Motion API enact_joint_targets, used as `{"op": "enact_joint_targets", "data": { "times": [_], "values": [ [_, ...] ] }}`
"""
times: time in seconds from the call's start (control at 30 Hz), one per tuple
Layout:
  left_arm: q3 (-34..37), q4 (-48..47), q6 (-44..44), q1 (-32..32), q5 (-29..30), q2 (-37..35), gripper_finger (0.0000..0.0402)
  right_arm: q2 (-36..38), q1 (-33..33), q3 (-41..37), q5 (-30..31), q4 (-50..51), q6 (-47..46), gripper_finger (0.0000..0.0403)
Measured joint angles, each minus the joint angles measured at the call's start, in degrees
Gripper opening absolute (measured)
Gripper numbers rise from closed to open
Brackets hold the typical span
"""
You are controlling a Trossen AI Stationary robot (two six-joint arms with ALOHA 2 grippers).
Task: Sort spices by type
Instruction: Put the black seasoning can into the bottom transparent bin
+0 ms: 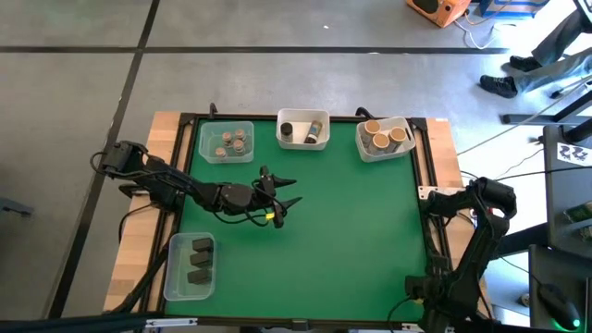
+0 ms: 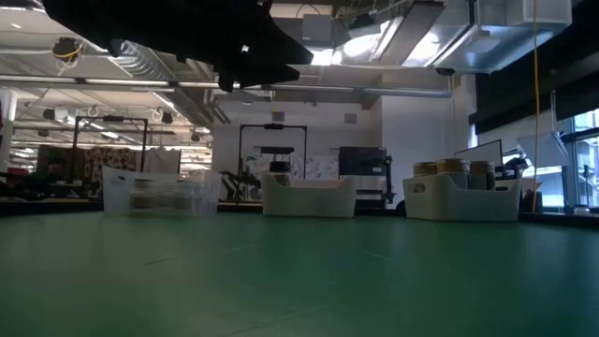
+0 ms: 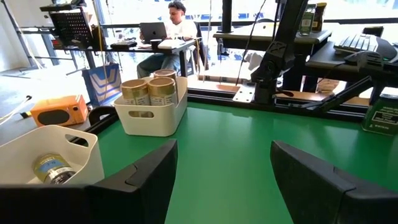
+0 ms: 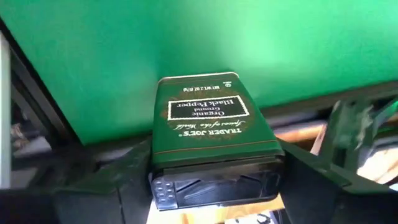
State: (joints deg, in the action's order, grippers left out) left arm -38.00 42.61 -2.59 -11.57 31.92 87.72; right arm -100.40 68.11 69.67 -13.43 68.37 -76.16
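A green spice tin (image 4: 208,118) with a dark lid end stands upright at the mat's near right corner. My right gripper (image 4: 217,157) is over it, one finger on each long side. It is hidden under that gripper in the high view. My left gripper (image 1: 282,199) hangs open over the mat's middle left, nothing between its fingers (image 3: 224,168). Jars with grey-brown lids sit in a clear tub (image 1: 227,143). Dark cylinders lie in a white tub (image 1: 303,129). Tan-lidded jars stand in a third tub (image 1: 384,139). Dark blocky ones rest in a near-left tub (image 1: 190,268). My right gripper has the tin's two long sides (image 4: 160,152) between its two fingers, near the dark lid end. No gap shows between fingers and tin. The fingers come steeply from above. The tin stands upright, dark end up, at the mat's edge.
The black rail (image 1: 427,222) frames the green mat, and a white bracket (image 1: 440,192) sits on its right side. The mat's middle is free of objects. A person sits at a desk (image 3: 171,28) beyond the table; someone's legs (image 1: 532,65) show on the floor.
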Motion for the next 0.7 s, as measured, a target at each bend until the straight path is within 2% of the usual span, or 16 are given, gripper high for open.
{"op": "enact_joint_targets", "data": {
  "times": [0.4,0.7],
  "values": [
    [0.0,-0.9,-0.3,0.0,0.0,0.0,0.0241,0.6,-14.6,0.1,10.1,2.0,14.8,0.0272],
    [0.0,-6.3,-2.5,-0.9,0.0,0.0,0.0241,0.6,-27.3,4.9,24.9,8.3,31.4,0.0273]
  ]
}}
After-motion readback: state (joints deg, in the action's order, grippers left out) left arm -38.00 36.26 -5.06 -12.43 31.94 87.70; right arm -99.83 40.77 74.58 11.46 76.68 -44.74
